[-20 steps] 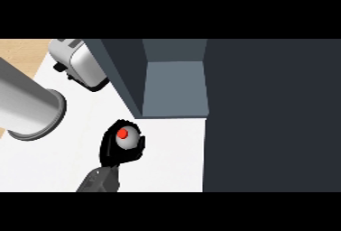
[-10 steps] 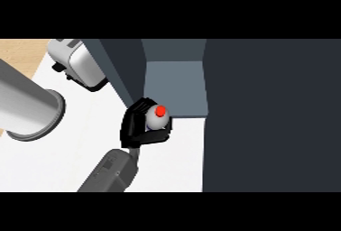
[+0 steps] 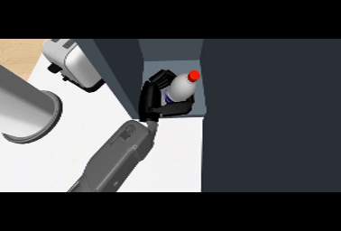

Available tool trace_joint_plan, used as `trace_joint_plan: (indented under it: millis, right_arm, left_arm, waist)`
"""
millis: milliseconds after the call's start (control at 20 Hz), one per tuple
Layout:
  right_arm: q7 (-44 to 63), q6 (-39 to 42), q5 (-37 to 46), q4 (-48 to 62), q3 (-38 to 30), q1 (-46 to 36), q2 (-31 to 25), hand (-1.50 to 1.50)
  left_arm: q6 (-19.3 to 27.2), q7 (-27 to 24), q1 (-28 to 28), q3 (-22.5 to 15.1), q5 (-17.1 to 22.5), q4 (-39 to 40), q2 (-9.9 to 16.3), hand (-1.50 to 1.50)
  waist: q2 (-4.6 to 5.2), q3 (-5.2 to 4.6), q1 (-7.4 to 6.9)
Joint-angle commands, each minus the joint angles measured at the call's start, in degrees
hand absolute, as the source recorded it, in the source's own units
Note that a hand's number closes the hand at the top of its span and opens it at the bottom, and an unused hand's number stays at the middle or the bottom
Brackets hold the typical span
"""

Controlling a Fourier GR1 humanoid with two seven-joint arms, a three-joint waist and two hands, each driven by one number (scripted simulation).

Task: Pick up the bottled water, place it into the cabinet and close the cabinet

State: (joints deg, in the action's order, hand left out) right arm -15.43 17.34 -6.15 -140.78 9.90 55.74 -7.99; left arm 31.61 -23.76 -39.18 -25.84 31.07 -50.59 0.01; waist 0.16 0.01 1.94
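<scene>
White plastic bottled water with a red cap (image 3: 181, 88) sits tilted inside the open grey-blue cabinet compartment (image 3: 170, 49), cap pointing toward the compartment's right wall, body resting near its lower front edge. A black hand (image 3: 154, 97) curls round the bottle: fingers wrap over its left side and the thumb crosses beneath it, so the bottle is gripped while already inside the cabinet opening. Its grey forearm (image 3: 118, 158) rises from the lower edge of the head view, slanting up and right across the white counter top (image 3: 73, 149) to the cabinet's front edge. From this view alone I cannot tell which of the robot's hands this is; only one hand shows. A dark cabinet door panel (image 3: 269, 113) fills the whole right side, just beside the compartment. Toward the counter's far left corner stands a silver metal toaster (image 3: 73, 63), and a large grey cylinder (image 3: 23, 110) lies near the counter's left edge.
</scene>
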Motion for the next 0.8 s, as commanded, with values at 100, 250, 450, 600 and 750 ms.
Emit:
trace_joint_plan:
  millis: [100,250,450,600,750]
  right_arm:
    - [3.2,1.6,-8.1,-3.8,-3.7,-1.0,-1.7,-1.50]
    - [3.6,1.8,-7.1,-5.0,-3.6,-1.1,-1.4,-1.50]
    - [2.4,2.6,-8.9,-2.4,-6.0,-1.9,-1.3,-1.50]
    - [2.0,2.8,-8.2,-2.8,-5.3,-1.4,-0.5,-1.50]
    - [2.0,3.4,-8.7,-1.6,-5.4,-2.2,-0.4,-1.50]
  left_arm:
    - [2.1,1.9,-11.2,3.4,2.6,11.9,0.0,1.50]
    - [4.7,-0.3,-11.9,1.5,5.9,14.9,0.0,1.50]
    - [3.6,-1.3,-16.3,2.5,-0.3,24.7,0.0,1.50]
    - [3.2,1.2,-20.4,3.4,-1.7,31.1,1.5,1.50]
    - [3.9,0.1,-20.9,5.9,-0.9,35.1,1.7,1.50]
  waist:
    - [0.48,-0.02,0.80]
    - [0.60,-0.05,1.84]
    - [0.76,0.00,1.51]
    - [0.93,-0.01,2.03]
    - [1.03,-0.03,1.70]
